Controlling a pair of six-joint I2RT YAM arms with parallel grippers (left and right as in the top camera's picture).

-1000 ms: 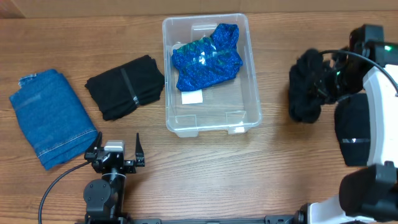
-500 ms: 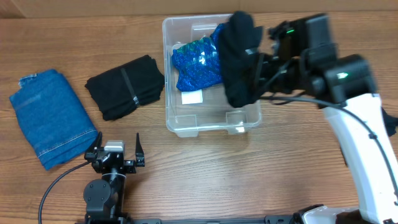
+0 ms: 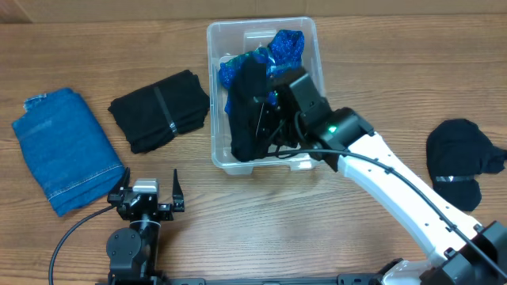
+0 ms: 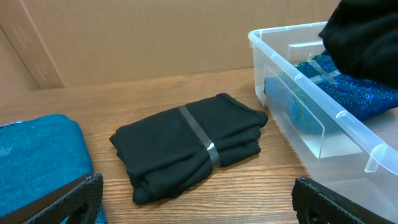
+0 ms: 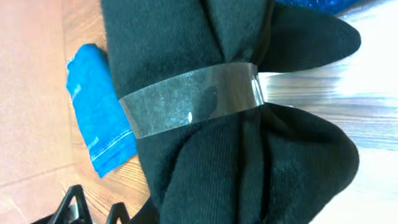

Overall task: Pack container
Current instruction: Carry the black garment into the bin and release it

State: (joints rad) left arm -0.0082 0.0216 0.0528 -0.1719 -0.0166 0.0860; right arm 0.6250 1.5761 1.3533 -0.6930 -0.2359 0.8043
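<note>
Container (image 3: 215, 47), centre-rear of table: right arm just swung in from right side. Right gripper (image 3: 273, 115) clamps taped black bundle (image 3: 247, 111) over front-left part; release likely next. Left gripper (image 3: 150, 184) parked, jaws wide apart.

Counts:
- one container
- one denim fold (image 3: 63, 146)
- three black bundles: one held, second bundle (image 3: 158, 111) left of container, third bundle (image 3: 459, 154) far right
- one sparkly blue garment (image 3: 285, 47) inside container

The bundle (image 3: 247, 111) in the right pincer (image 3: 265, 119) is black, with a clear glossy band (image 5: 193, 99) around it. Just beyond the pincer, the cloth (image 3: 287, 46) is bright blue with green glittering patches, in a clear container (image 3: 238, 30). Well to its left, one stack (image 3: 161, 109) is black and the denim (image 3: 67, 146) is blue with pale stitching. The table (image 3: 317, 222) is brown wood grain.
</note>
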